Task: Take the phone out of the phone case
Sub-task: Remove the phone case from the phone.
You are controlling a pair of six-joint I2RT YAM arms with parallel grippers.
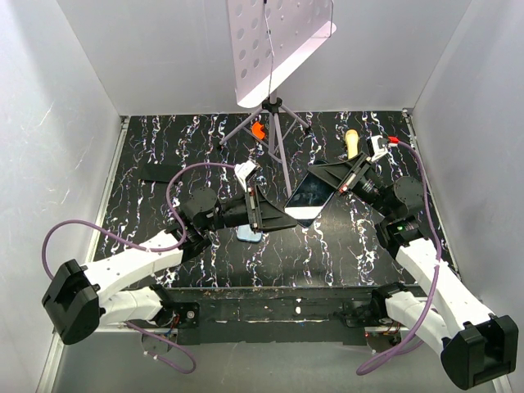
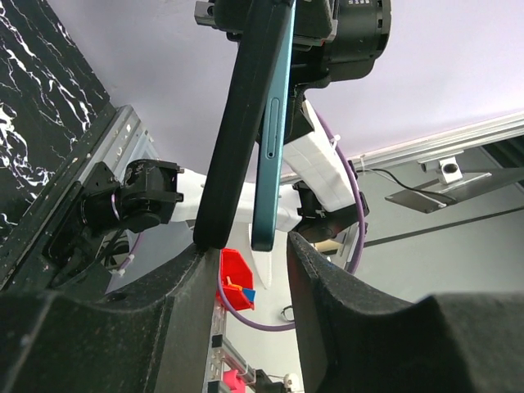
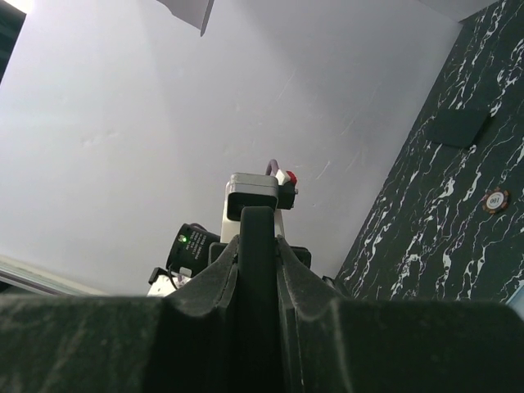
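The phone (image 1: 307,199), with a glossy dark screen, hangs tilted above the table. My right gripper (image 1: 326,182) is shut on its far end, and the right wrist view shows the fingers closed on its thin dark edge (image 3: 258,246). In the left wrist view its teal edge (image 2: 270,123) reaches down into the gap of my open left gripper (image 2: 250,254) without touching. A dark strip (image 2: 237,139) beside it rests on the left fingertip; I cannot tell what it is. The light blue phone case (image 1: 250,234) lies low, partly hidden under my left gripper (image 1: 285,223), apart from the phone.
A tripod (image 1: 274,131) carrying a white perforated board (image 1: 278,49) stands at the back middle, with an orange object (image 1: 258,129) by its legs. A yellow object (image 1: 351,143) lies at the back right. A dark flat patch (image 1: 160,172) lies at the left. White walls enclose the table.
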